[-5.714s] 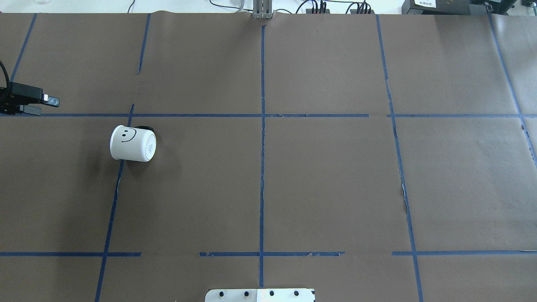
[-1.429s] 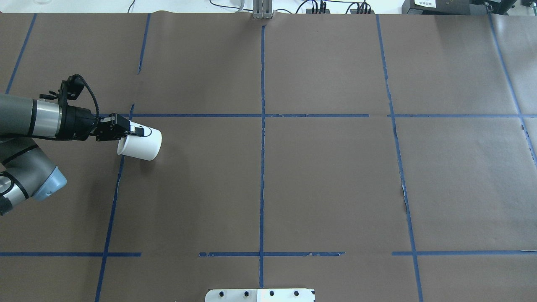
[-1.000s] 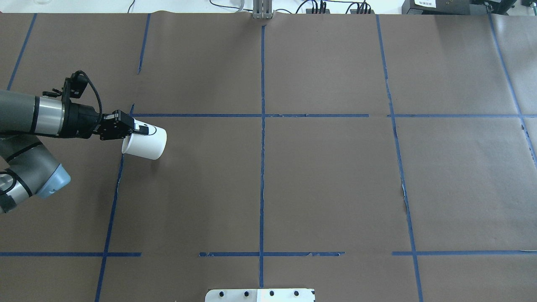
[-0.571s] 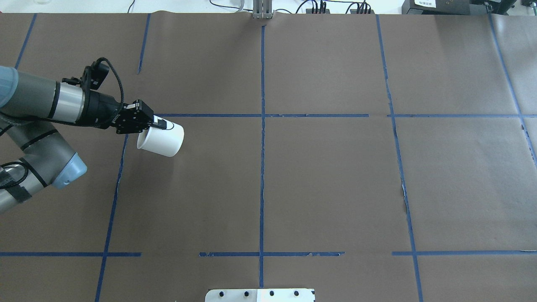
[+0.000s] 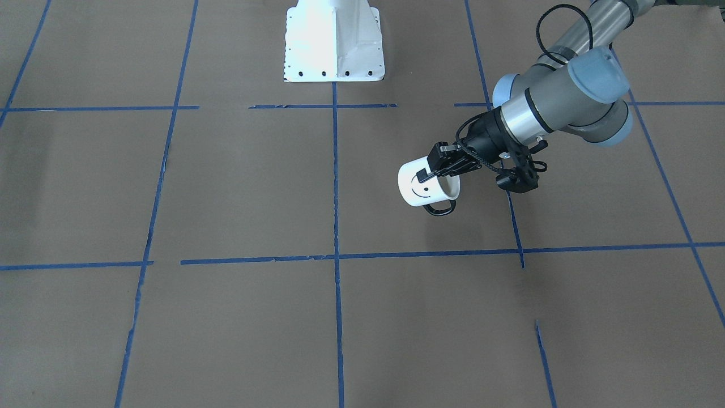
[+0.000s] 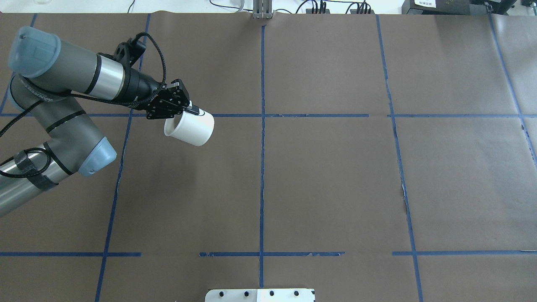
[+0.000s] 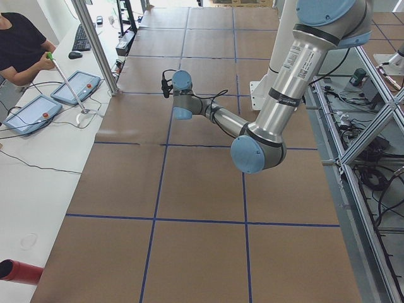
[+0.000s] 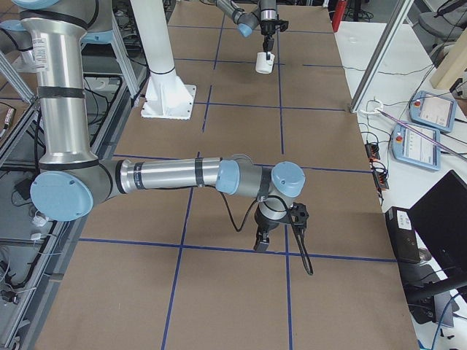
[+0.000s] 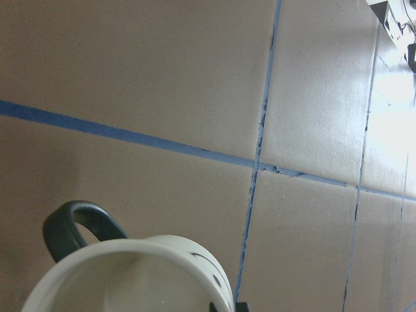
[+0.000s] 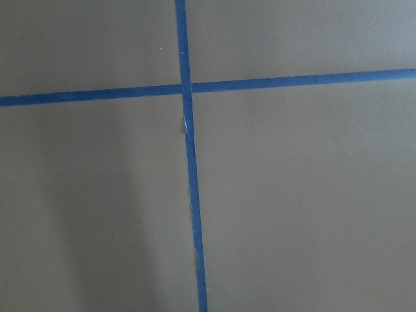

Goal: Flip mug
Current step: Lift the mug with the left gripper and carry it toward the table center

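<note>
over the left half of the brown paper-covered counter (image 6: 335, 188), between its left edge and its middle line, the small white cylindrical mug with a black loop handle and a drawn smiley face (image 6: 191, 129) is held off the surface. it lies tipped on its side, with the open mouth towards the left arm and the closed base towards the counter's middle. the left end effector (image 6: 192, 111) is clamped on the mug's rim, one finger outside the wall and one inside. in the front-facing view the smiley faces the far edge and the black handle (image 5: 439, 209) hangs at the mug's lower side. the left wrist view shows the rim and handle close up, with the counter well below them.

strips of blue tape (image 6: 262, 167) divide the counter into rectangles. the white base plate (image 5: 334, 39) sits at the middle of the near edge.

towards the right edge, the right end effector (image 8: 260, 243) points down, low over the counter near a tape line. it shows only in the right side view, so i cannot tell whether its fingers are apart or together.
</note>
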Controlling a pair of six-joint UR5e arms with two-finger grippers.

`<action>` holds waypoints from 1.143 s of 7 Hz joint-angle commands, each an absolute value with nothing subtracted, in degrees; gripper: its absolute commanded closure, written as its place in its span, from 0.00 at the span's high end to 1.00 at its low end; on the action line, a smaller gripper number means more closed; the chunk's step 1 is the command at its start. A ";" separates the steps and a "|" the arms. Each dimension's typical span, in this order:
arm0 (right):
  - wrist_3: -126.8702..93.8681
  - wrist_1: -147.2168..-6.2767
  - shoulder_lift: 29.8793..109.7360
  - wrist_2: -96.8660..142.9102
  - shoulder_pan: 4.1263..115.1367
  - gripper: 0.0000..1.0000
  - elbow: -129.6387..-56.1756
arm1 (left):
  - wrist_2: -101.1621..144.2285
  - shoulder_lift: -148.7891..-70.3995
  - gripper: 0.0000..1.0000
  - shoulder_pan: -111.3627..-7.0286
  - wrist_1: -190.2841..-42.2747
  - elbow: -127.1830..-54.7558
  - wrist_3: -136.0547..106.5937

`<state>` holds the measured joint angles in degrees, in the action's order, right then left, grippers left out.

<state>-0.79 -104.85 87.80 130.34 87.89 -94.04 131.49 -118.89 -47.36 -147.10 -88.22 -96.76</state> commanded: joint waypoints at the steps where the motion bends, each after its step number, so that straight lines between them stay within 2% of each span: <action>1: -0.79 -104.85 87.80 130.34 87.89 1.00 -94.04 | 126.07 -126.52 0.00 -45.28 -130.28 -89.73 -91.11; 3: -0.79 -104.85 87.80 130.34 87.89 1.00 -94.04 | 118.33 -133.30 0.00 -41.85 -112.39 -91.23 -80.73; 5: -0.79 -104.85 87.80 130.34 87.89 1.00 -94.04 | 111.05 -137.70 0.00 -35.99 -102.62 -90.36 -76.38; 7: -0.79 -104.85 87.80 130.34 87.89 1.00 -94.13 | 104.25 -148.48 0.00 -32.44 -89.00 -83.37 -69.37; 8: -0.79 -104.85 87.80 130.34 87.89 1.00 -94.13 | 103.54 -150.80 0.00 -31.13 -87.99 -79.14 -67.00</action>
